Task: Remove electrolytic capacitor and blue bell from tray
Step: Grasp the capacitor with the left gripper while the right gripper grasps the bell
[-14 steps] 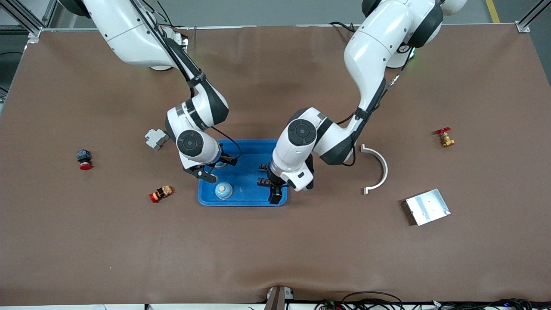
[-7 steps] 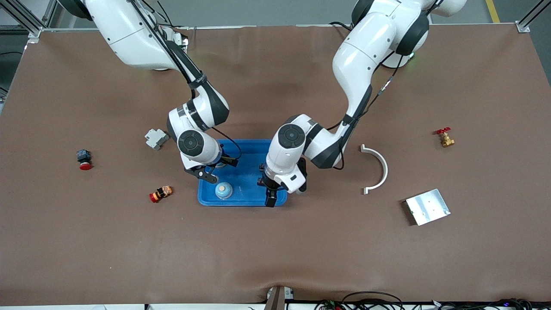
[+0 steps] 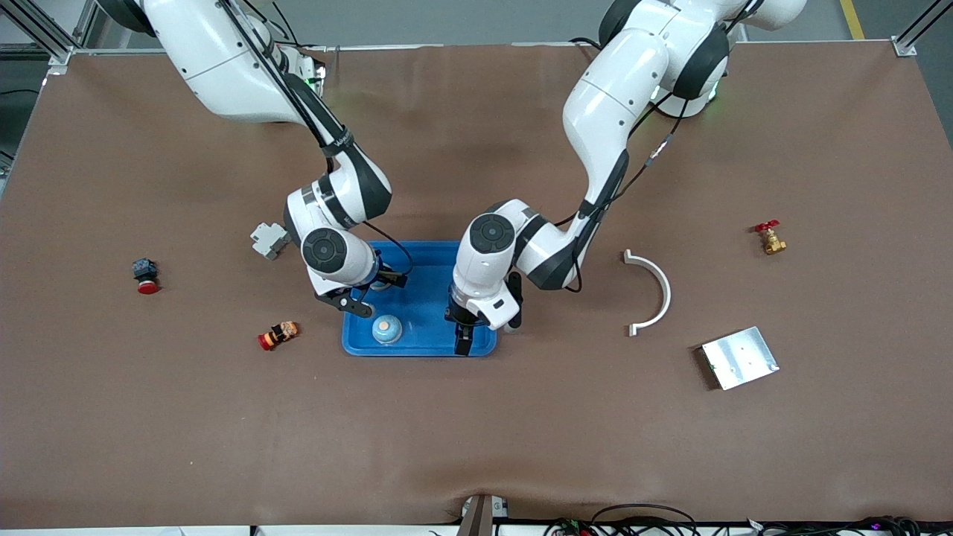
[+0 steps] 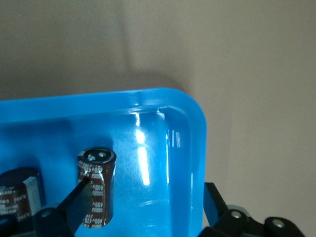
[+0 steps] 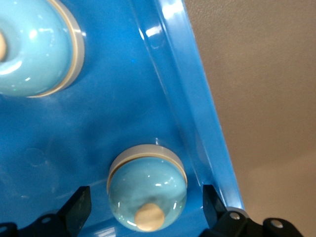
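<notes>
A blue tray [image 3: 424, 298] sits mid-table. In the right wrist view a light blue bell [image 5: 147, 197] with a tan knob stands by the tray wall [image 5: 197, 98], and my open right gripper [image 5: 146, 210] straddles it without touching. A second bell [image 5: 29, 49] stands close by, nearer the front camera [image 3: 386, 328]. My left gripper [image 4: 143, 207] is open over the tray's corner [image 4: 187, 113] at the left arm's end. One of its fingers is beside a brown capacitor [image 4: 96, 185]; the other is outside the wall. Another capacitor [image 4: 17, 192] stands next to the first.
Toward the right arm's end lie a grey connector [image 3: 269, 240], a red-and-black button [image 3: 145, 275] and a red-orange part [image 3: 278, 335]. Toward the left arm's end lie a white curved bracket [image 3: 651, 294], a metal plate [image 3: 739, 357] and a brass valve [image 3: 769, 238].
My left arm has shifted its gripper along the tray's near corner toward the right arm's end. The right gripper has stayed over its bell, still open.
</notes>
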Motion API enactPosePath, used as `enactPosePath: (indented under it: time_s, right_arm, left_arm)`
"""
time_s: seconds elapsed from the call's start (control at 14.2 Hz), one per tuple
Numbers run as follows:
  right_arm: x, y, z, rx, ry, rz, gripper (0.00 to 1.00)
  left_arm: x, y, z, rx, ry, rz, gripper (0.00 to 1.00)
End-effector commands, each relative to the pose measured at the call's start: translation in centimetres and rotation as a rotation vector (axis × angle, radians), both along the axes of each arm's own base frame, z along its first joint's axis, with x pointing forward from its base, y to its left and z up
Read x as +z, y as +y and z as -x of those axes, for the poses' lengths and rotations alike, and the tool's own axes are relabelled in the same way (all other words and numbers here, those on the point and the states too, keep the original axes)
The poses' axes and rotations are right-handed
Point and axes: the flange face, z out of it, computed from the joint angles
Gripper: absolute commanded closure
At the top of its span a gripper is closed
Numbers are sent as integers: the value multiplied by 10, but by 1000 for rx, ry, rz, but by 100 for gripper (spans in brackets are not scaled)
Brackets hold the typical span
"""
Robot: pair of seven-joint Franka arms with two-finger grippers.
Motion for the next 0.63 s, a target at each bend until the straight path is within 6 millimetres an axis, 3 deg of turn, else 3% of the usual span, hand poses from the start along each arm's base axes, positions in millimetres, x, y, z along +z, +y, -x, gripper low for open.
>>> enactPosePath:
  time_s: [0.0, 0.21, 0.42, 0.56]
  right_arm:
    - [0, 0, 1, 12, -5, -11, 0]
    - [0, 1, 1, 12, -9, -14, 2]
    - [2, 1, 0, 12, -13, -15, 34]
    - [4, -1, -4, 20, -18, -24, 38]
  left_arm:
    - [-3, -8, 2, 16, -29, -7, 0]
    - [-10, -8, 4, 11, -32, -23, 0]
    - [-19, -8, 6, 7, -29, -33, 0]
    - [-21, -9, 7, 5, -27, -35, 0]
